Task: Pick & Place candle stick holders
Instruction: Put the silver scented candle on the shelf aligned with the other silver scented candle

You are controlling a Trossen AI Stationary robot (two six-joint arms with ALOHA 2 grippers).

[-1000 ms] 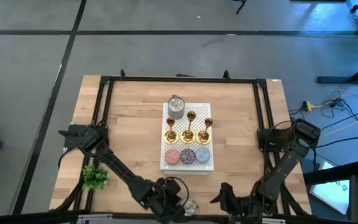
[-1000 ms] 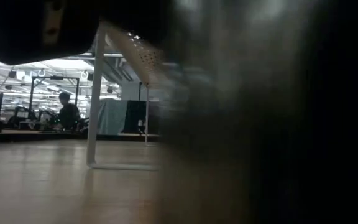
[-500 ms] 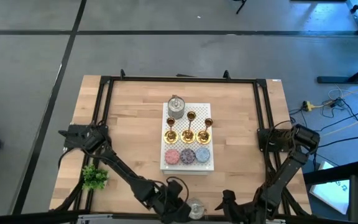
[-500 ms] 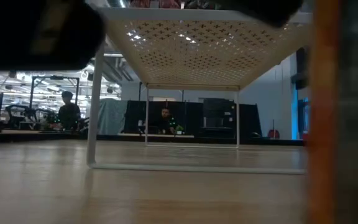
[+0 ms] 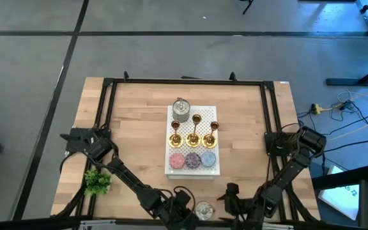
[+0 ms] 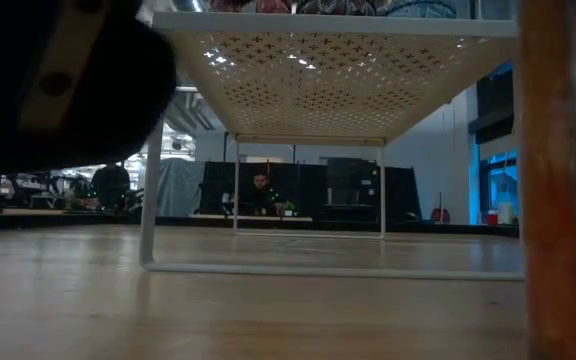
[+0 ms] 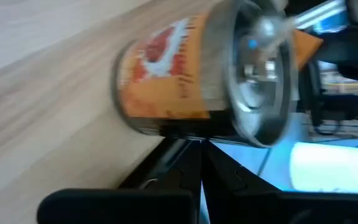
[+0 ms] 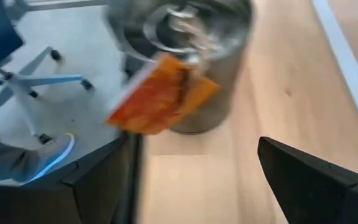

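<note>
Three gold candle stick holders (image 5: pixel 177 135) (image 5: pixel 194 134) (image 5: pixel 211 133) stand by their round bases in a row on a white perforated stand (image 5: pixel 217 167) at mid-table; no gripper is near them. At the near edge a silvery lidded pot (image 5: pixel 204 209) with an orange label stands on the wood. My left gripper (image 5: pixel 187 208) is shut, right beside its left side. My right gripper (image 5: pixel 230 203) is open just to its right, and the pot (image 8: pixel 185 62) lies beyond its spread fingers, untouched. My left gripper's shut fingertips (image 7: pixel 199 149) meet the pot's side wall high up, near its top rim. They come slanting down from the table's left. The pot stands upright on the table, lid up.
On the stand there are also a silvery pot (image 5: pixel 181 110) and pink, purple and blue discs (image 5: pixel 177 160) (image 5: pixel 192 160) (image 5: pixel 208 159). A small green plant (image 5: pixel 97 182) sits at the near left. A black frame (image 5: pixel 184 81) rims the table. The stand's legs (image 6: pixel 149 200) rise ahead in the low view.
The labelled pot has slid a little toward the table's right along the near edge, staying upright. My shut left gripper has followed it rightward, rolling and sinking slightly. My open right gripper has come down toward the table beside the pot.
</note>
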